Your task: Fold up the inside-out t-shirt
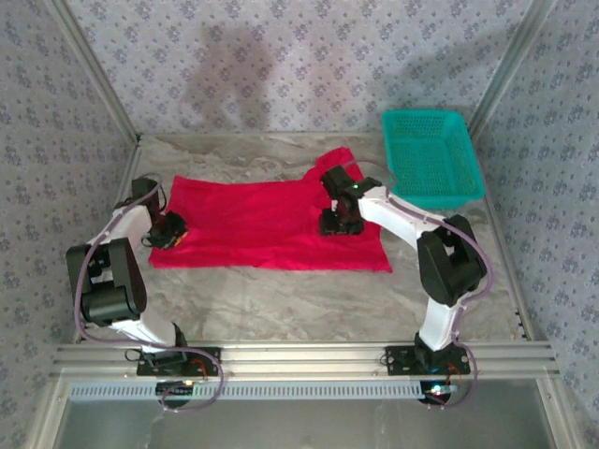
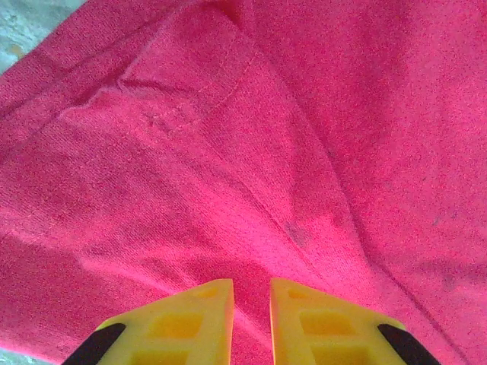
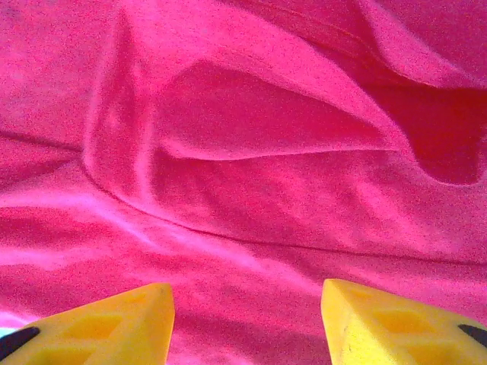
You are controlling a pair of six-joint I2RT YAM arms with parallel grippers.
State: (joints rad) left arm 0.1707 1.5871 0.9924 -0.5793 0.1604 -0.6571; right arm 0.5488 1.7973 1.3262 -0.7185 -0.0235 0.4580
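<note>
Inside-out t-shirt (image 1: 271,224) is lying spread out on the marbled table (image 1: 309,304). We are seeing it as a broad red sheet running from the left gripper (image 1: 168,232) across to a corner near the right arm (image 1: 440,271). One flap (image 1: 337,161) is reaching up toward the teal basket (image 1: 423,114). The basket is sitting at the far right of the table, near that flap but apart from it.

We are finding the left gripper at the shirt's left edge. In the left wrist view the left gripper's fingers (image 2: 194,315) are standing close together, and red cloth is filling the narrow slot between them, but the shirt is lying beneath them and this claw is holding nothing. Ahead of those fingers a stitched seam (image 2: 221,91) is curving across the cloth. A sliver of table is showing in the top left corner of that view.

We are finding the right gripper (image 1: 339,223) over the right-hand part of the shirt, just below the flap. In the right wrist view the right gripper's fingers (image 3: 129,319) are standing wide apart with nothing between them, so this claw is gaping and gripping nothing. Under it the cloth is bunching into soft ridges and a raised fold (image 3: 266,114), with a deep shadowed pocket at the upper right. We are not making out the white tag in any view.
</note>
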